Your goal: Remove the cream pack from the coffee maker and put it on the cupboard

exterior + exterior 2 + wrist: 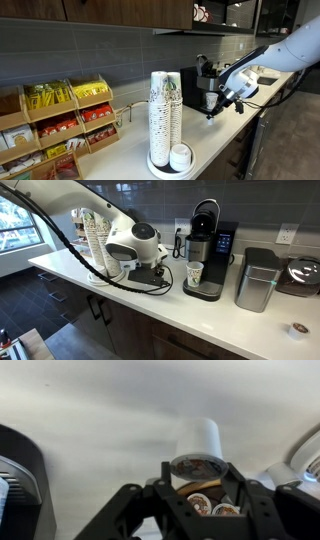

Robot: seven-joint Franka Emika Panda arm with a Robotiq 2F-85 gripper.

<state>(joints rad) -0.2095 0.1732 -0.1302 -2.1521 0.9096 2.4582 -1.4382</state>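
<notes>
Exterior view, coffee maker (200, 85): black, by the wall past the paper-cup stack (165, 108); jaws near it, low over the bench (215, 137); pack too small to make out here.
Exterior view, paper cup (195, 275): upright under the machine's spout, contents hidden; silver canister (258, 278) lidded, contents unseen.
Wrist view, cream pack (197, 465): between the jaws, shiny lid toward the camera, out of the machine, above the bench.
Wrist view, jaws: narrowed onto the pack's sides, seemingly gripping it.
Handling: probably light, thin-walled, crushable; gentle hold across the stiffer rim.
</notes>
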